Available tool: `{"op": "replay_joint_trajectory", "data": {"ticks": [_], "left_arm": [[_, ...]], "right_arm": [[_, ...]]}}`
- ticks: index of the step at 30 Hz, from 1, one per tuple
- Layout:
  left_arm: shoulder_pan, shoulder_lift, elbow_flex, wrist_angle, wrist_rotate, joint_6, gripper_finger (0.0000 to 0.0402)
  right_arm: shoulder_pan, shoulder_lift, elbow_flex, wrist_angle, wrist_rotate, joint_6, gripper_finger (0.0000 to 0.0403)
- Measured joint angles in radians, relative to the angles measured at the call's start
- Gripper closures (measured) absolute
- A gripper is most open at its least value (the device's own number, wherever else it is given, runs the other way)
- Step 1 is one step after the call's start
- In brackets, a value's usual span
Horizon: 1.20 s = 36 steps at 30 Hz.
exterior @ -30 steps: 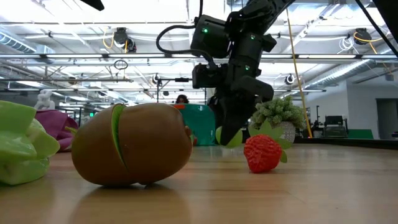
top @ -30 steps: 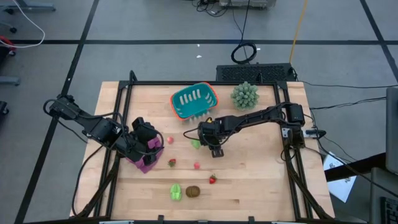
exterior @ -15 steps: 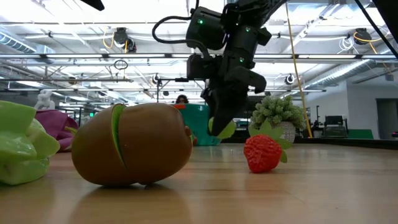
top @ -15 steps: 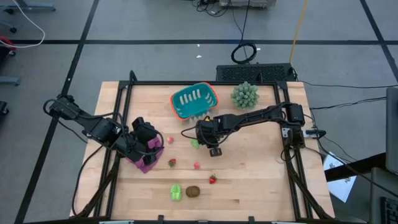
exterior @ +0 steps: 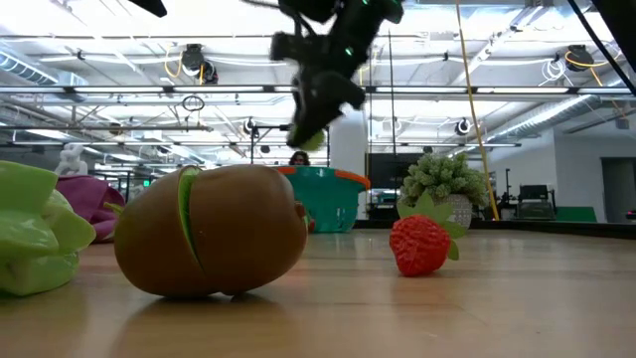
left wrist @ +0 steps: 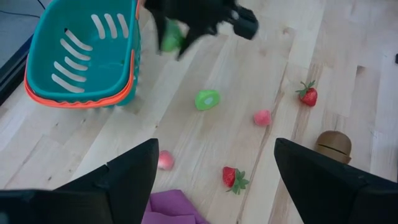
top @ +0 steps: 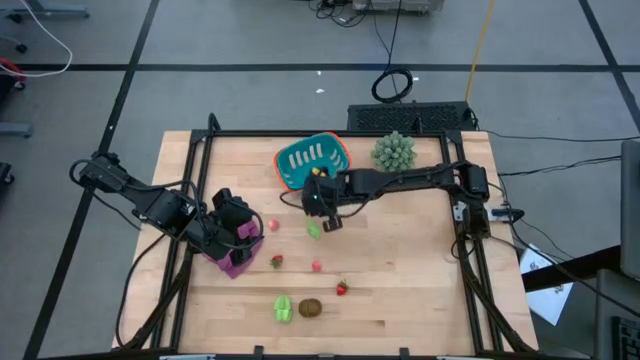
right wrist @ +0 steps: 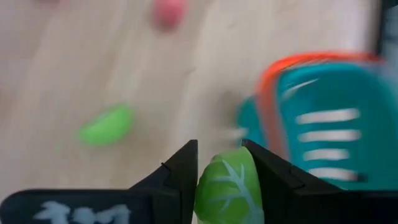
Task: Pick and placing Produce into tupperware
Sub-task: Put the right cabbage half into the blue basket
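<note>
Overhead, the right gripper hangs just beside the near rim of the teal tupperware, and its own body covers whatever sits between the fingers in that view. The right wrist view settles it: the two dark fingers are closed on a light green produce piece with pale leaf veins, its lower part cut off by the frame edge. The basket shows beyond it, blurred, with only part of its slotted wall and orange-red rim visible. In the low view the same gripper is raised well above the table and smeared by motion, a green blur at its tip; the top of the arm runs out of frame. A second light green piece lies on the wood near the gripper, on the side away from the basket. The left gripper rests at the table's left side over a purple cloth, its fingers spread wide apart with nothing between them in the left wrist view, where only a corner of the cloth shows. Small red pieces are scattered across the middle of the table; from above they are too small to tell apart, though one reads as a strawberry up close. A brown oval piece fills the low view's foreground, hiding part of the basket behind it, and a green leafy piece is cut off at the left edge. A spiky pale-green plant stands beside the basket.
</note>
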Motion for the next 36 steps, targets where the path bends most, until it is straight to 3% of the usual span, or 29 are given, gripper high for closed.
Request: {"op": "replay_joint_trajectory", "data": {"ticks": [6,11,18,23,36], "left_arm": [[0.0,0.0,0.0,0.0,0.0,0.0,0.0078],[0.0,0.0,0.0,-0.001,0.0,0.003,0.0078],[0.0,0.0,0.0,-0.003,0.0,0.026,0.0078],[0.0,0.0,0.0,-0.002,-0.006,0.026,0.0078],[0.0,0.0,0.0,0.0,-0.006,0.018,0.0078]], "right_arm": [[-0.078,0.0,0.143,0.015,0.026,-0.049,0.0294],[-0.179,0.0,0.161,0.056,0.014,-0.038,0.0293],[-0.3,0.0,0.141,0.127,-0.152,0.041,0.0293],[-0.35,0.014,0.141,0.152,-0.33,0.118,0.0293],[-0.369,0.163,0.118,0.209,-0.351,0.143,0.0293]]}}
